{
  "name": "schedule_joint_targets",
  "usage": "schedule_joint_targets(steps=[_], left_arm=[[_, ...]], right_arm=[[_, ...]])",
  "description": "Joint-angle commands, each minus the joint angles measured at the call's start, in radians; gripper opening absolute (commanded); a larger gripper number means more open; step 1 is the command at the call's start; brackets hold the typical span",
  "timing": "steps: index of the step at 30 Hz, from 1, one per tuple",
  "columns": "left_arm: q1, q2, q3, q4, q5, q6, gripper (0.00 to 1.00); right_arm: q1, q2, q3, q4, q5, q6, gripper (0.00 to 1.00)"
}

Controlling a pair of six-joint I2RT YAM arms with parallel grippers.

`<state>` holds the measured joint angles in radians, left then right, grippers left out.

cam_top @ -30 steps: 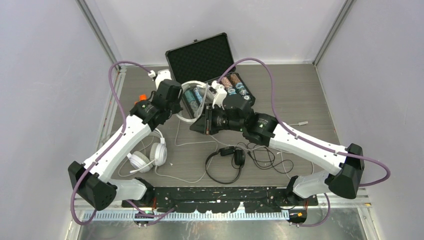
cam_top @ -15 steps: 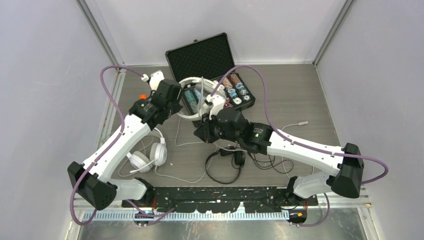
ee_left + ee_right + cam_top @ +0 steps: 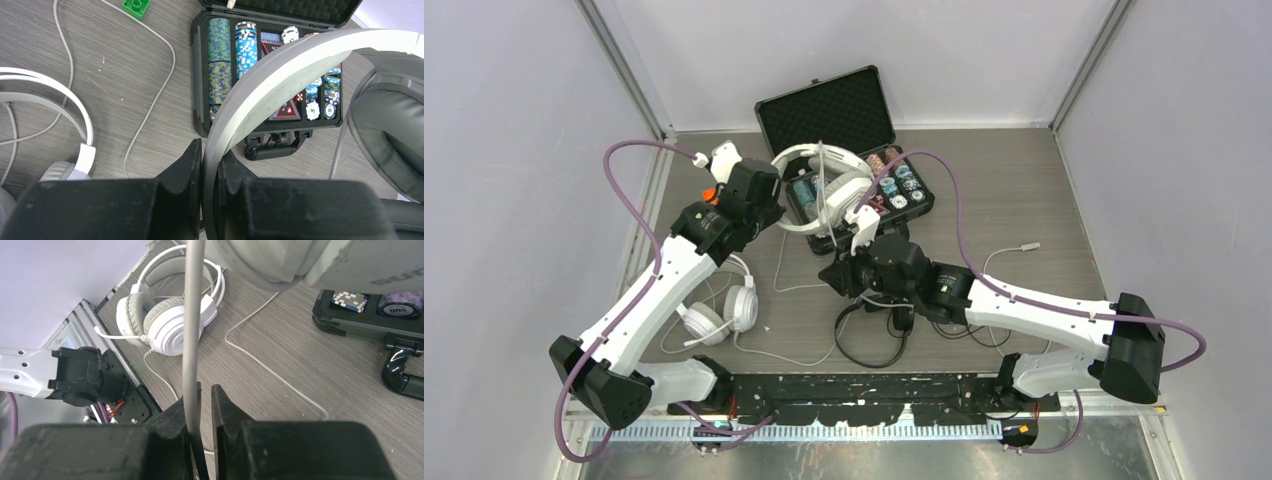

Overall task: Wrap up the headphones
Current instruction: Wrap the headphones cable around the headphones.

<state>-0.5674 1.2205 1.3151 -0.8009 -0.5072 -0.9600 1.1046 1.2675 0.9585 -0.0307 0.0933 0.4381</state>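
Observation:
The bulky white-grey headphones [image 3: 816,185] hang above the open case. My left gripper [image 3: 780,220] is shut on their grey headband [image 3: 280,65], and one padded cup [image 3: 395,130] shows at the right of the left wrist view. Their grey cord [image 3: 826,215] runs down to my right gripper [image 3: 832,268]. In the right wrist view the cord [image 3: 192,315] passes between the nearly closed jaws of the right gripper [image 3: 204,392], lying against the left finger. The white round-cup headphones [image 3: 724,310] lie at the left. The black headphones [image 3: 874,335] lie under the right arm.
A black case [image 3: 824,115] with poker chips stands open at the back centre. A green brick [image 3: 136,7] lies near it on the table. Loose thin cables trail over the middle of the table, one ending in a plug [image 3: 1027,246] on the right.
My left arm has kept the white-grey headphones over the case. My right gripper has moved lower along the cord, which now hangs stretched between the two grippers.

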Motion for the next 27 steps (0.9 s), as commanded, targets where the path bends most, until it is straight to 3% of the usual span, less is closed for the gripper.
schedule_joint_targets(steps=[1, 5, 11, 27], left_arm=[[0.003, -0.047, 0.053, 0.114, -0.014, -0.088, 0.00], [0.003, -0.049, 0.047, 0.135, -0.016, -0.093, 0.00], [0.003, -0.045, 0.020, 0.178, -0.024, -0.094, 0.00], [0.003, -0.018, 0.009, 0.191, -0.023, -0.114, 0.00]], right_arm=[[0.010, -0.011, -0.025, 0.130, 0.016, -0.032, 0.19], [0.013, -0.001, -0.032, 0.153, 0.014, -0.030, 0.18], [0.020, 0.002, -0.019, 0.156, -0.003, -0.032, 0.00], [0.056, 0.078, 0.061, 0.129, -0.019, -0.040, 0.00]])
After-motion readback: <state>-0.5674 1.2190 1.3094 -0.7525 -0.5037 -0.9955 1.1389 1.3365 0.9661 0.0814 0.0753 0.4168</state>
